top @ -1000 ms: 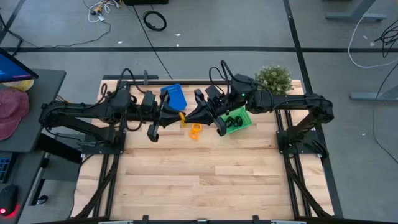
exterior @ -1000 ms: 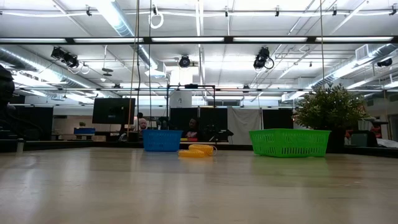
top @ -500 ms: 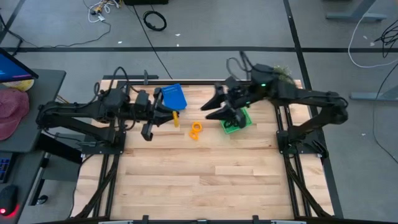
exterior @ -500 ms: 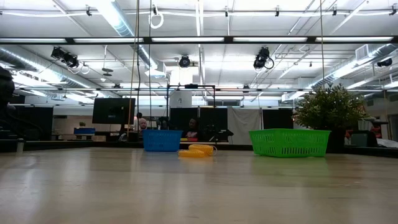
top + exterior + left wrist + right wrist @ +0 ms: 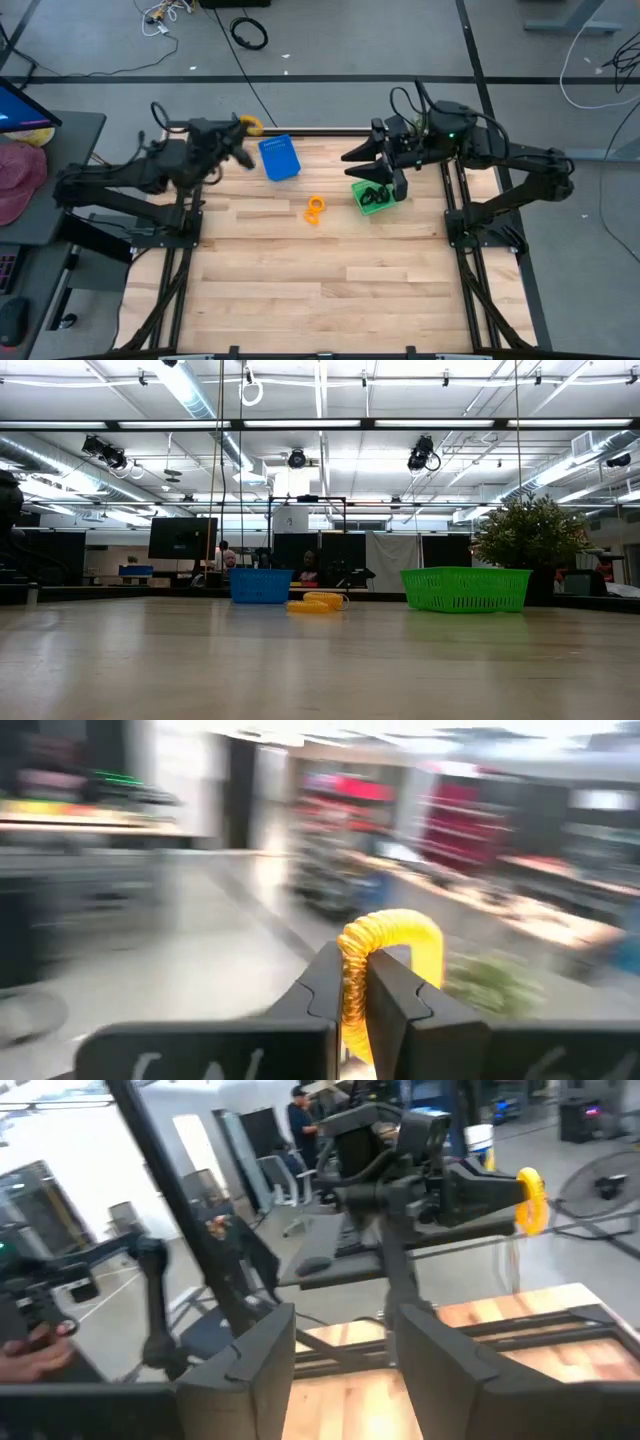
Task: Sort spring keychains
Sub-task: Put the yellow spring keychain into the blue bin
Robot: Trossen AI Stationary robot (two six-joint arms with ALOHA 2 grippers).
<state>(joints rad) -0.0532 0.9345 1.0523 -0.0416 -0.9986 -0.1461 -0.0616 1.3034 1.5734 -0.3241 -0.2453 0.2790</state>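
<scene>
My left gripper is raised over the table's far edge, left of the blue bin, and is shut on a yellow spring keychain. An orange spring keychain lies flat on the wood between the bins. Black spring keychains lie inside the green bin. My right gripper hangs open above the green bin's far side, holding nothing. In the right wrist view its fingers stand wide apart, and the left arm with the yellow keychain shows beyond them. My left gripper pinches the yellow keychain's coil between its two fingers. The rest of the loop arches out past the fingertips. The keychain is lifted clear of the table and the bins.
A potted plant stands at the far right corner behind the right arm. In the low view the blue bin, orange keychains and green bin sit in a row at the far side. Bare wood fills the near half.
My left gripper has gone toward the table's far left, carrying the yellow keychain from beside the blue bin's near side to above the far edge. My right gripper has drawn back from the green bin's near left side toward the far right.
</scene>
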